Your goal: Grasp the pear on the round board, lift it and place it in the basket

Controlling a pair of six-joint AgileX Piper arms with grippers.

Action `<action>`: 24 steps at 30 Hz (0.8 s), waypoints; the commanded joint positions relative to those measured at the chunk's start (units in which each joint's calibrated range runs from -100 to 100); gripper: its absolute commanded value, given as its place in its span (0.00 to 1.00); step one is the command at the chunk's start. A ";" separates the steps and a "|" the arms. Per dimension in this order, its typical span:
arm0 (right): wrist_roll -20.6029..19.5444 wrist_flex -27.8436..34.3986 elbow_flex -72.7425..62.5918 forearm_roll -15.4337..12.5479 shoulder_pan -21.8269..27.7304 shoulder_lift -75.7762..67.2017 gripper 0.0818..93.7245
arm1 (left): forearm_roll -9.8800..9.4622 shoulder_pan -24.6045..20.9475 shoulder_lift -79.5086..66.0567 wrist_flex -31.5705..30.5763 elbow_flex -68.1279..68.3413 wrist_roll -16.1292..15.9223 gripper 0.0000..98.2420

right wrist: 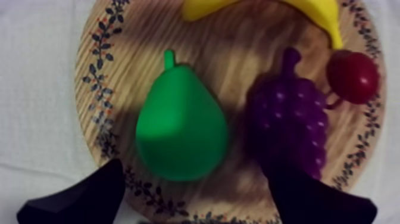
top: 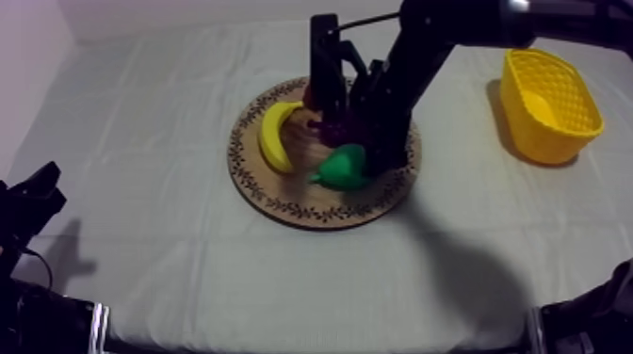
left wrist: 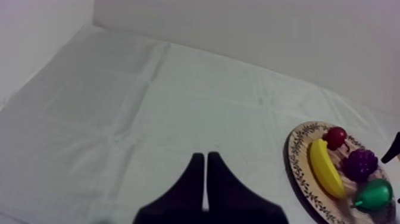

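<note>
The green pear (right wrist: 181, 125) lies on the round wooden board (right wrist: 95, 89), stem pointing away from my right gripper (right wrist: 199, 202). That gripper hangs open just above the board, one finger on each side of the pear's wide end, touching nothing. In the top view the right arm reaches in from the upper right over the pear (top: 341, 171) on the board (top: 283, 205). The yellow basket (top: 549, 104) stands at the far right. My left gripper (left wrist: 205, 179) is shut on nothing and rests low at the left (top: 38, 188), far from the board.
A purple bunch of grapes (right wrist: 288, 122) lies close beside the pear, under one right finger. A small red fruit (right wrist: 352, 76) and a banana (top: 276, 135) share the board. Bare cloth stretches between the board and the basket.
</note>
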 commanded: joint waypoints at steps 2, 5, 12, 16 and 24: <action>0.04 -0.07 -0.76 -0.23 -0.13 2.35 0.87 | 0.01 -0.01 0.00 -0.01 0.05 0.01 0.00; 0.28 -0.32 -1.66 -0.48 -0.21 4.17 0.86 | 0.01 -0.01 0.00 -0.01 0.05 0.01 0.00; 0.51 -1.26 -3.51 -0.93 -0.86 8.21 0.82 | 0.01 -0.01 0.00 -0.01 0.05 0.01 0.00; 0.62 -1.43 -4.60 -1.13 -0.96 10.00 0.80 | 0.01 -0.01 0.00 -0.01 0.05 0.01 0.00; 1.11 -1.54 -6.13 -1.55 -1.03 12.22 0.62 | 0.01 -0.01 0.00 -0.01 0.05 0.01 0.00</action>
